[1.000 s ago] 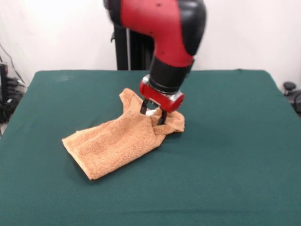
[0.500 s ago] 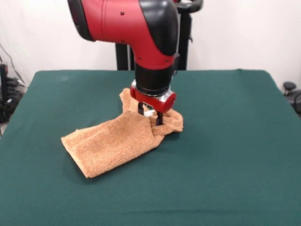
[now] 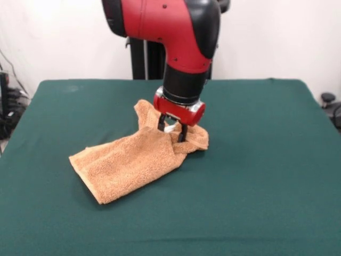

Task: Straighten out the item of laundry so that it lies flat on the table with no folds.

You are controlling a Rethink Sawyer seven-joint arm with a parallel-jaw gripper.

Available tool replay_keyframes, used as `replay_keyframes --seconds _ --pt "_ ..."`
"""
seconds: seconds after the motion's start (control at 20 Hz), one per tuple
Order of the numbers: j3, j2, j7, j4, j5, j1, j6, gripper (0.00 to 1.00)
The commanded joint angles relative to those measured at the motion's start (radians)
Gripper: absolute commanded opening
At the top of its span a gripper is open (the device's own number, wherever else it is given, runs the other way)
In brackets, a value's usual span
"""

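Observation:
The orange-tan towel (image 3: 128, 162) lies rumpled on the dark green table (image 3: 256, 160), a little left of the middle. Its left part is a folded, roughly flat band that reaches toward the near left. Its right end is bunched and raised, with a peak at the back (image 3: 143, 106). My gripper (image 3: 172, 129) comes straight down on this bunched end and is open, its fingers down in the towel. The small white tag (image 3: 170, 128) shows between the jaws. The red and black arm (image 3: 181, 48) hides the towel directly behind it.
The black pedestal (image 3: 139, 58) stands at the table's far edge. Cables and dark gear (image 3: 8, 106) sit off the table's left side. A dark object (image 3: 329, 101) sits off the right edge. Wide green table surface surrounds the towel on all sides.
The arm swung left and then back right above the towel. The gripper tips stayed on the bunched end, and the towel shifted only slightly with them.

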Motion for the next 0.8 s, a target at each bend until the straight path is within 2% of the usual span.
replay_keyframes --seconds 0.05,0.5,0.7,0.8 --pt "0.103 0.515 0.236 -0.193 0.088 0.075 -0.699 0.0" --pt "0.151 0.507 0.181 -0.199 0.018 0.022 -0.691 0.0" --pt "0.096 0.494 0.196 -0.19 0.096 0.078 -0.631 0.0" --pt "0.083 0.49 0.193 -0.191 0.106 0.09 -0.608 0.0"
